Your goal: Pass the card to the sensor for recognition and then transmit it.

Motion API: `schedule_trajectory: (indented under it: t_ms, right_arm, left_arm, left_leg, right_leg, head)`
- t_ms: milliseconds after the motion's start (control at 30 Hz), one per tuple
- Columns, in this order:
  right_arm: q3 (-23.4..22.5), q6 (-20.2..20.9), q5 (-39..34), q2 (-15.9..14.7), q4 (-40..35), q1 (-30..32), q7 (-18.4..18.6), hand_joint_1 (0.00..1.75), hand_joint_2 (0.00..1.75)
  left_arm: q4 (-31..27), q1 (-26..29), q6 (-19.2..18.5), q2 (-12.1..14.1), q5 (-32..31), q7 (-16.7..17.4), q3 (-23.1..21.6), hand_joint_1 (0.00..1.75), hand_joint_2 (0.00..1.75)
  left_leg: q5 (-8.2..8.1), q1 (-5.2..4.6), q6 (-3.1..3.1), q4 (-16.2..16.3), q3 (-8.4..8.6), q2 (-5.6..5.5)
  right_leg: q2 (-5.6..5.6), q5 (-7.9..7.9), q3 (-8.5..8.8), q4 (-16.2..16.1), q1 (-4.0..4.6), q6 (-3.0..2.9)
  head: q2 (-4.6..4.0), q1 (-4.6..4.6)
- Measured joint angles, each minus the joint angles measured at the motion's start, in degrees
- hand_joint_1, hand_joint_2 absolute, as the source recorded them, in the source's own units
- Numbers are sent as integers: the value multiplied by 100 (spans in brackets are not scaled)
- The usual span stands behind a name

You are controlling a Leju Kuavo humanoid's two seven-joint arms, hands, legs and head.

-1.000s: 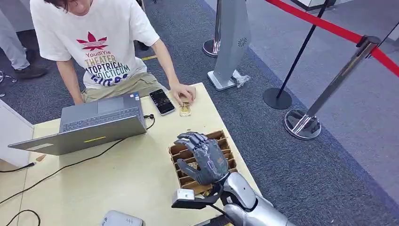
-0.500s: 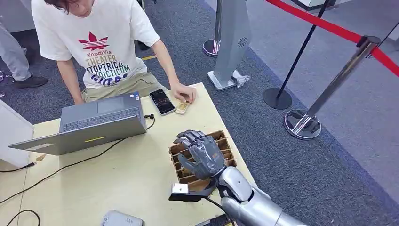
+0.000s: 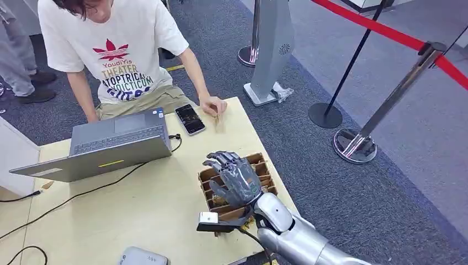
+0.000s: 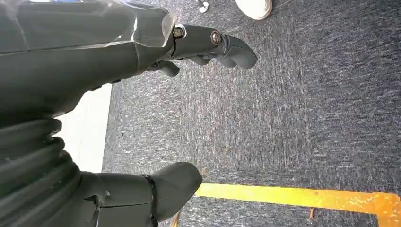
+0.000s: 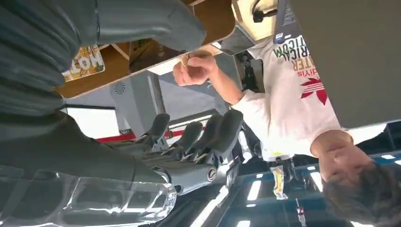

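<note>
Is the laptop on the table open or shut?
Open: the laptop shows its keyboard, with the lid tilted back toward the camera.

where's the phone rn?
Head view: the phone lies screen up at the table's far edge, between the laptop on its left and the person's hand on its right, well beyond the right hand over the divided wooden box.

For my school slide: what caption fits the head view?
Robot hand hovers open over a wooden card tray while a person lifts a card.
</note>
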Motion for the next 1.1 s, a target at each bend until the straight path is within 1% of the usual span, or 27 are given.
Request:
schedule_trajectory:
  t_ms: [133,167,200,267,300,333,367,400,433,467,600,633,667,700,733,800,867,900,933,1000,1033,1067,1100]
  right_arm:
    - [17,-17,-2,0,53,-9,4,77,175]
    - [22,-17,-2,0,68,-11,4,84,175]
    - [26,-17,-4,0,81,-15,4,86,175]
    - [28,-17,-4,-2,98,-21,4,105,175]
    - [31,-17,-6,-2,112,-27,4,105,175]
    - [31,-15,-6,-2,123,-30,9,112,175]
    - [31,-15,-9,-2,131,-32,17,106,175]
    - [31,-15,-8,-4,138,-34,26,106,175]
    - [31,-17,-7,-9,140,-34,31,103,175]
    - [31,-17,-6,-15,140,-34,35,106,175]
    - [28,-24,2,-37,140,-32,96,112,175]
    - [28,-28,7,-46,138,-29,107,108,175]
    - [28,-31,46,-52,136,-23,133,99,175]
    - [28,-31,77,-57,136,-18,153,99,175]
    - [26,-31,112,-61,133,-9,171,91,175]
    - [20,-28,140,-61,127,17,190,91,175]
    - [11,-22,188,-63,122,37,203,84,175]
    - [4,-20,195,-63,122,42,203,86,175]
    - [0,-17,195,-63,122,43,203,91,175]
    - [-20,-11,195,-68,122,43,203,91,175]
    - [-24,-9,195,-70,122,43,203,87,175]
    - [-28,-6,197,-74,125,43,203,80,175]
    - [-33,-4,199,-77,125,43,203,82,175]
  left_arm:
    - [0,0,11,0,2,0,11,0,175]
    - [0,0,17,0,2,0,13,0,175]
    - [0,0,17,0,2,0,15,0,175]
    - [0,1,20,0,4,0,24,0,175]
    - [0,1,20,0,4,0,31,0,175]
    - [0,2,22,0,4,0,39,0,175]
    - [-2,3,26,-2,4,0,42,0,175]
    - [0,4,31,-2,2,0,44,0,175]
    - [0,4,35,-2,0,0,46,0,175]
    - [0,5,35,-2,-9,0,46,0,175]
    - [0,5,35,-2,-42,0,46,0,175]
    - [0,5,35,-2,-55,0,46,0,175]
    - [0,5,35,-2,-70,0,46,0,175]
    - [0,5,35,-2,-81,-2,46,0,175]
    - [0,4,35,-2,-92,-7,46,0,175]
    - [0,4,35,-2,-101,-15,46,0,175]
    - [-2,3,35,-2,-112,-17,46,0,175]
    - [0,2,35,-2,-118,-17,46,0,175]
    - [0,2,37,-2,-118,-22,46,0,175]
    - [0,1,52,-2,-118,-37,46,0,175]
    - [0,1,55,-2,-118,-42,46,0,175]
    - [0,1,59,-2,-116,-46,50,0,175]
    - [0,1,63,-2,-116,-48,52,0,175]
  left_leg:
    - [0,0,0,0,0,0]
    - [0,0,0,0,0,0]
    - [0,0,0,0,0,0]
    - [0,0,0,0,0,0]
    - [0,0,0,0,0,0]
    - [0,0,0,0,0,0]
    - [0,0,0,0,0,0]
    - [0,0,0,0,0,0]
    - [0,0,0,0,1,0]
    - [0,0,0,0,1,0]
    - [0,0,0,0,1,0]
    - [0,0,0,0,1,0]
    - [0,0,0,0,1,0]
    - [0,0,0,0,1,0]
    - [0,0,0,0,2,1]
    - [0,0,0,0,2,1]
    - [0,0,0,0,2,1]
    - [0,0,0,0,2,1]
    - [0,0,0,0,2,1]
    - [0,0,0,0,2,1]
    - [0,0,0,0,2,1]
    - [0,0,0,0,2,1]
    - [0,0,0,0,2,1]
  right_leg:
    - [0,0,0,0,0,0]
    - [0,0,0,0,0,0]
    - [0,0,0,0,0,0]
    - [0,0,0,0,0,0]
    - [0,0,0,0,0,0]
    - [0,0,0,0,0,0]
    - [0,0,0,0,0,0]
    - [0,0,0,0,0,0]
    - [0,0,0,0,0,0]
    - [0,0,0,0,0,0]
    - [0,0,0,0,0,0]
    - [0,0,0,0,0,0]
    - [0,0,0,0,0,0]
    - [0,0,0,0,0,0]
    - [1,0,0,0,0,0]
    - [1,0,0,0,0,0]
    - [1,0,0,0,0,0]
    - [1,0,0,0,0,0]
    - [1,0,0,0,0,0]
    - [1,0,0,0,0,0]
    - [1,0,0,0,0,0]
    - [1,0,0,0,0,0]
    - [1,0,0,0,0,0]
  head:
    - [0,0]
    - [0,0]
    - [0,-2]
    - [0,-2]
    - [0,0]
    - [0,-2]
    - [0,0]
    - [0,-2]
    - [0,0]
    - [0,0]
    - [0,0]
    - [0,-2]
    - [0,0]
    - [0,-2]
    - [0,0]
    - [0,0]
    - [0,0]
    - [0,-2]
    - [0,0]
    - [0,0]
    - [0,0]
    - [0,0]
    - [0,0]
